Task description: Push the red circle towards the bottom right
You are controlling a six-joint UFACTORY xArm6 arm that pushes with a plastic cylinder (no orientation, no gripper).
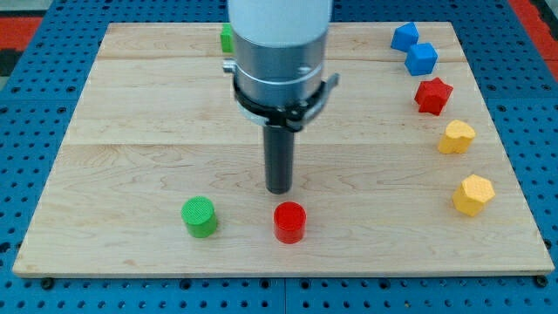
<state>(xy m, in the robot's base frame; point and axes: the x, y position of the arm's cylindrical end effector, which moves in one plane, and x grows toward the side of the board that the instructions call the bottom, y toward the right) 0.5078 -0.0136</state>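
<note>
Camera view: the red circle (289, 221) sits near the surface's (131, 131) bottom edge, right of a green circle (200, 216). My tip (279, 189), a bare rod with nothing to spread or pinch, stands just above it. The circle looks light, rigid, likely slippery; contact its upper-left side.

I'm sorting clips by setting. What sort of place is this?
Likely a robotics lab bench: a wooden board lies on a blue perforated base, small coloured blocks like the red circle sit on it, and my tip stands just above that circle.
</note>
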